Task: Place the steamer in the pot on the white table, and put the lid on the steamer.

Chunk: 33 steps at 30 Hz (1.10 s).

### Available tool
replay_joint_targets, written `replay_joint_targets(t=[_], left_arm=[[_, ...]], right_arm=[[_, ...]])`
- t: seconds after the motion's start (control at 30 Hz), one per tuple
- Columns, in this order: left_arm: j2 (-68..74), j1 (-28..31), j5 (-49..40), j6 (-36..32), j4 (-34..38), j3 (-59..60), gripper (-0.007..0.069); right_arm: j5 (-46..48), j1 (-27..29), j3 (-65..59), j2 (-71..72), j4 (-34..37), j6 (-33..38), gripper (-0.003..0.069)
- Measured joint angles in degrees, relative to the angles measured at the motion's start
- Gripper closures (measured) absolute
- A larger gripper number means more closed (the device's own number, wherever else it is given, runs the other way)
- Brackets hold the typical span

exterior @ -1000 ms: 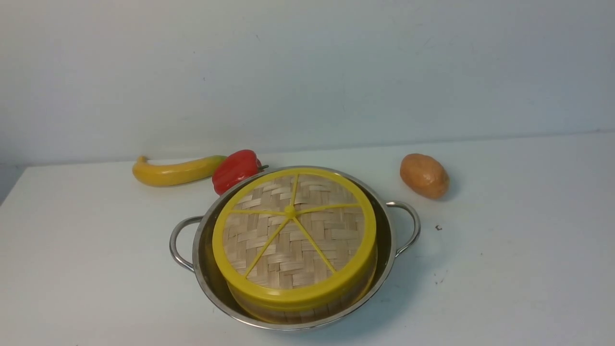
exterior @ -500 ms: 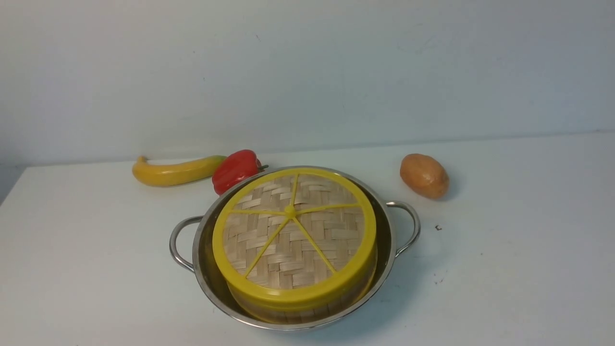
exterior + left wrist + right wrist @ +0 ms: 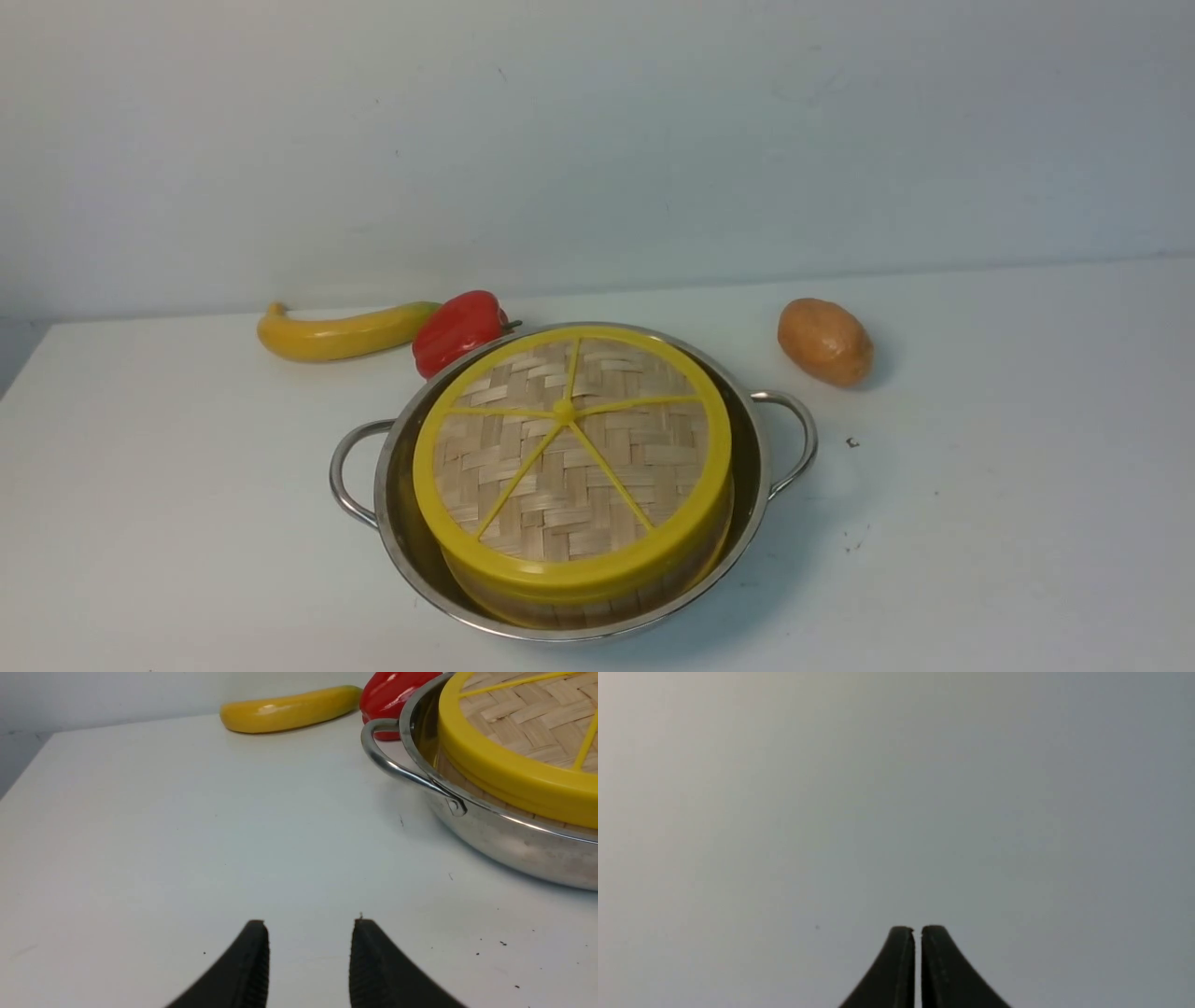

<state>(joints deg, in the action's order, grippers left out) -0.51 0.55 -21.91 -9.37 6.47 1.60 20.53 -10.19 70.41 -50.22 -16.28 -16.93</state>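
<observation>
The shiny pot (image 3: 758, 471) stands on the white table (image 3: 980, 541). Inside it sits the steamer (image 3: 560, 613), of which only a strip of bamboo wall shows. The woven lid (image 3: 571, 448) with its yellow rim and spokes lies flat on top of the steamer. Neither gripper appears in the front view. In the left wrist view my left gripper (image 3: 309, 926) hangs open and empty over bare table, apart from the pot (image 3: 514, 849) and its loop handle (image 3: 397, 767). My right gripper (image 3: 917, 929) is shut with only a thin slit between the fingers, facing a plain grey surface.
A yellow banana (image 3: 341, 331) and a red pepper (image 3: 459, 329) lie just behind the pot on the left. A brown potato (image 3: 825, 341) lies behind it on the right. The table's left edge (image 3: 23, 369) is near the banana.
</observation>
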Motion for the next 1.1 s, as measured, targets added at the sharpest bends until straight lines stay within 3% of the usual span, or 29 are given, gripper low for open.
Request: replay_joint_targets(t=[0.33,0.87,1.1], left_arm=[[0.0,0.0,0.0,0.0,0.0,0.0,0.0386],[0.0,0.0,0.0,0.0,0.0,0.0,0.0386],[0.0,0.0,0.0,0.0,0.0,0.0,0.0386]], right_arm=[[-4.4,7.9,-26.2,15.6,0.1,-3.9,0.0632],[-9.5,8.1,-60.2,43.6,-2.3,-5.4,0.0615],[-10.6,8.1,-68.7,50.5,-3.7,-5.8,0.0613]])
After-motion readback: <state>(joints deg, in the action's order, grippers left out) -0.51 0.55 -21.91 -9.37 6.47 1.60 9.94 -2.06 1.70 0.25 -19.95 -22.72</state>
